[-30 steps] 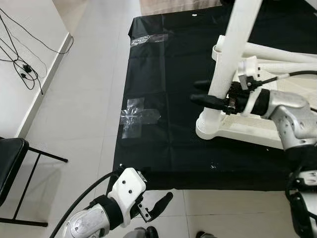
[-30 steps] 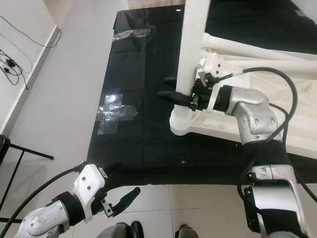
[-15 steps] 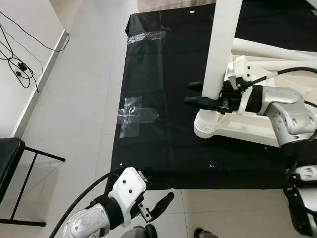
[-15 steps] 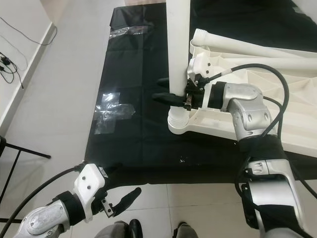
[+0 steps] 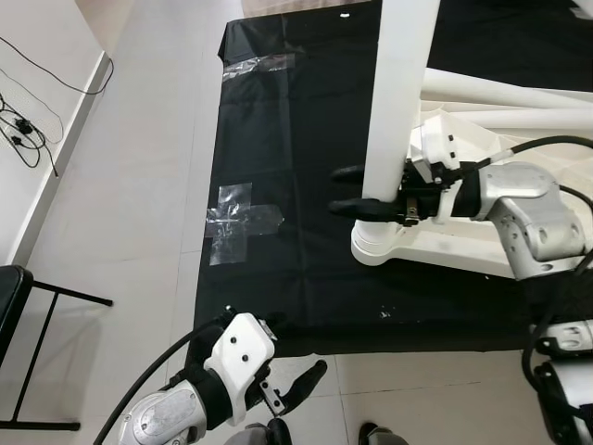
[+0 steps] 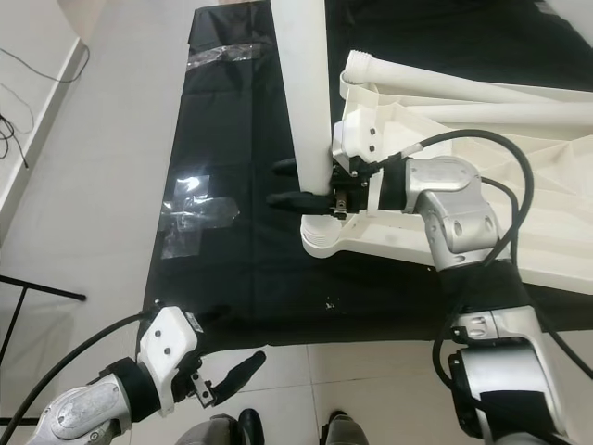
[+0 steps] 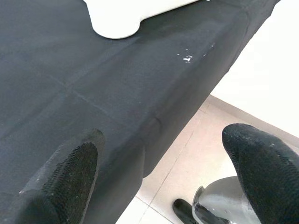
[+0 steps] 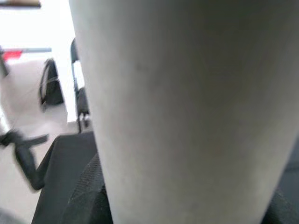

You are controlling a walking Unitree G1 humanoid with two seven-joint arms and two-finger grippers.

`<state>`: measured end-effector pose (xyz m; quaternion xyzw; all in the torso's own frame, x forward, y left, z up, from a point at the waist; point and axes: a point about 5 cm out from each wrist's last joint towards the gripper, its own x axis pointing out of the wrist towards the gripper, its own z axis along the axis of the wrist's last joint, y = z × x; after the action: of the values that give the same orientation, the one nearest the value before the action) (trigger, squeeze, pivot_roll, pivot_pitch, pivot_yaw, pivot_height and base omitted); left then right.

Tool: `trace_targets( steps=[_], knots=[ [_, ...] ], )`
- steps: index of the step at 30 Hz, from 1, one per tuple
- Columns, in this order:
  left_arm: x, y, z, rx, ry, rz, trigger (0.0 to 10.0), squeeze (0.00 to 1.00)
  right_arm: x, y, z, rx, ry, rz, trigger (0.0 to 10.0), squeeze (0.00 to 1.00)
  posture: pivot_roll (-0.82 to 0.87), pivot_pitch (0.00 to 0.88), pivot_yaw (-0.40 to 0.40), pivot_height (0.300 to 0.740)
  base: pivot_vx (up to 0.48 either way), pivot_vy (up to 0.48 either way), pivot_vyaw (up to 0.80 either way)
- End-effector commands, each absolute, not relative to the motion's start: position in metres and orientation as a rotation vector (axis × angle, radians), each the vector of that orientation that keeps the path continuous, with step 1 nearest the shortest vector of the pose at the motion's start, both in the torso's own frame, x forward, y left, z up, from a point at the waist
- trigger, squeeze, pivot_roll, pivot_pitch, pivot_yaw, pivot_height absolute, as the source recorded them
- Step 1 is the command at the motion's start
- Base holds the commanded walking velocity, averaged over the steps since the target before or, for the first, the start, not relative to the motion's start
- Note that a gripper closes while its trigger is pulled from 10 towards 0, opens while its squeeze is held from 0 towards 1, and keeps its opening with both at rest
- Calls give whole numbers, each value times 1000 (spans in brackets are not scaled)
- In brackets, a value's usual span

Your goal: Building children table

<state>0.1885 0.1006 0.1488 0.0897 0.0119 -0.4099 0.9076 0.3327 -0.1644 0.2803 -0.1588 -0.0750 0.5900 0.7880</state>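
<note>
At the far left a black chair (image 5: 23,306) stood on the pale tiled floor (image 5: 130,185), with dark cables (image 5: 28,120) trailing along the wall beyond it. The left gripper (image 5: 301,385) hung at about table-top height just off the near edge of the black sheet (image 5: 278,148), its two fingers spread apart and holding nothing; in the left wrist view the fingertips (image 7: 70,168) framed that sheet edge and the tiles below it. Two patches of clear tape (image 5: 236,221) lay on the sheet, one near its middle left and another at its far left corner.

Further right, the white table leg (image 5: 398,93) stood upright, its lower end set in the round corner socket (image 5: 375,248) of the white tabletop (image 6: 519,232), which lay upside down on the sheet. Two more white legs (image 5: 500,93) lay across the tabletop behind it. The right gripper (image 5: 347,190) reached in from the right at the leg's lower end, just above the socket, one black finger on each side of it and the jaws clamped on the leg. The right wrist view showed the leg (image 8: 187,107) very close and blurred, with what seemed to be a finger pad (image 8: 86,196) at its edge, though that was hard to make out.
</note>
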Motion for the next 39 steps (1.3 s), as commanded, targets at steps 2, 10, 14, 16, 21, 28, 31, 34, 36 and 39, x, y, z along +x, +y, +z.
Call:
trace_targets(
  steps=[2, 10, 14, 16, 21, 28, 31, 34, 36, 39],
  knots=[
    [184, 101, 146, 184, 50, -854, 10000, 0, 332, -161, 260, -232, -91, 1289, 10000, 0, -10, 288, 81, 740, 0, 0, 0],
    [185, 101, 146, 183, 51, -856, 10000, 0, 335, -167, 252, -174, -91, 1165, 10000, 0, -14, 288, 83, 740, 0, 0, 0],
    [185, 102, 146, 185, 52, -856, 10000, 0, 335, -163, 245, -166, -81, 1114, 10000, 0, -15, 287, 85, 740, 0, 0, 0],
    [186, 102, 146, 186, 52, -856, 10000, 0, 336, -161, 246, -150, -95, 1048, 10000, 0, -15, 287, 85, 740, 0, 0, 0],
    [187, 103, 146, 189, 52, -853, 10000, 0, 335, -158, 241, -162, -72, 957, 10000, 0, -19, 291, 86, 740, 0, 0, 0],
    [188, 104, 145, 191, 53, -851, 10000, 0, 332, -155, 211, -53, 8, 405, 10000, 0, -25, 291, 77, 740, 0, 0, 0],
    [190, 105, 145, 194, 51, -849, 10000, 0, 312, -151, 193, -3, 54, 187, 10000, 0, -21, 292, 80, 740, 0, 0, 0],
    [191, 106, 145, 197, 50, -844, 10000, 0, 302, -143, 189, 25, 59, 152, 10000, 0, -29, 285, 84, 740, 0, 0, 0],
    [191, 106, 145, 200, 48, -841, 10000, 0, 302, -140, 192, 37, 50, 140, 10000, 0, -27, 282, 84, 740, 0, 0, 0],
    [194, 106, 146, 206, 42, -840, 10000, 0, 305, -127, 201, 48, 16, 168, 10000, 0, -29, 272, 79, 740, 0, 0, 0]
  ],
)
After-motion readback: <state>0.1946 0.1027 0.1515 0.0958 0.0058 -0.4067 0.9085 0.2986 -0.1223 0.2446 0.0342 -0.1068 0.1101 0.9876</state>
